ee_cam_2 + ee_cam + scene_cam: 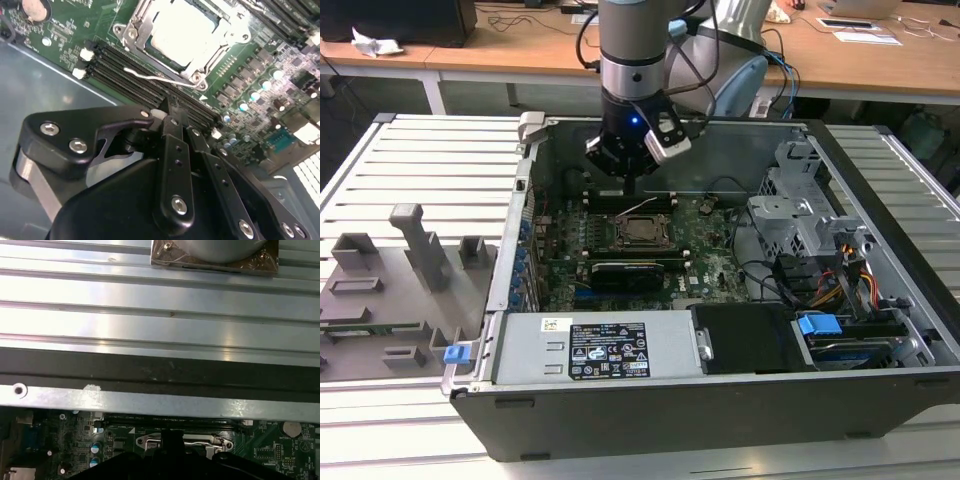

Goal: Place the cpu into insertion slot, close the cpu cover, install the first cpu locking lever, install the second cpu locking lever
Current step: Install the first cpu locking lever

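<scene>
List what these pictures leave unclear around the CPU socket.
Exterior view: the insertion slot is too small to show what it holds.
First wrist view: the end effector hides most of the slot.
Second wrist view: glare washes out the cpu; the cpu cover runs off the edge.

robotics lab: slatted metal bench, open pc case, grey jigs at left, cable-strewn wooden desks along the top.

Green motherboard; silver-grey cpu; silvery cpu cover; blue drive tab.
</scene>
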{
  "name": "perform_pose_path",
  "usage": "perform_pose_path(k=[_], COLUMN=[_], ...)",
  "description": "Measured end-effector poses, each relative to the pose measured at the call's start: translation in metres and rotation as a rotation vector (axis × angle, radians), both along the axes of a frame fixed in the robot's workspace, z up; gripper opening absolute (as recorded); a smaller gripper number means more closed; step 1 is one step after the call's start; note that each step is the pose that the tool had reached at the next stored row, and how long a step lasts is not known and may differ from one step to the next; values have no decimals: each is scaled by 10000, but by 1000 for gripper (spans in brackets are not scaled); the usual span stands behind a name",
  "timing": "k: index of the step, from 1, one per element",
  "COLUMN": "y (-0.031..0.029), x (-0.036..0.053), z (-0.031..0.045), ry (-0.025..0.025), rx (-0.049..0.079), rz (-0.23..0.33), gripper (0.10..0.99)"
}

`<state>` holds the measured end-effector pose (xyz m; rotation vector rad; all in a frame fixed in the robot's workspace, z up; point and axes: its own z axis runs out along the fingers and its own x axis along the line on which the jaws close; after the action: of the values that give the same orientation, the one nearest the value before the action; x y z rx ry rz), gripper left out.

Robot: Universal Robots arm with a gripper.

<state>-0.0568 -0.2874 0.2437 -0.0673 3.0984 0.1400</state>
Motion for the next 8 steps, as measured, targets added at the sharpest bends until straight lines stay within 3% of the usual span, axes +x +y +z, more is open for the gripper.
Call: perform_pose_path(k=[8], y=[0], x=[59], z=[-77], ry=[1], rx=[0], rz=[-83], gripper=[106])
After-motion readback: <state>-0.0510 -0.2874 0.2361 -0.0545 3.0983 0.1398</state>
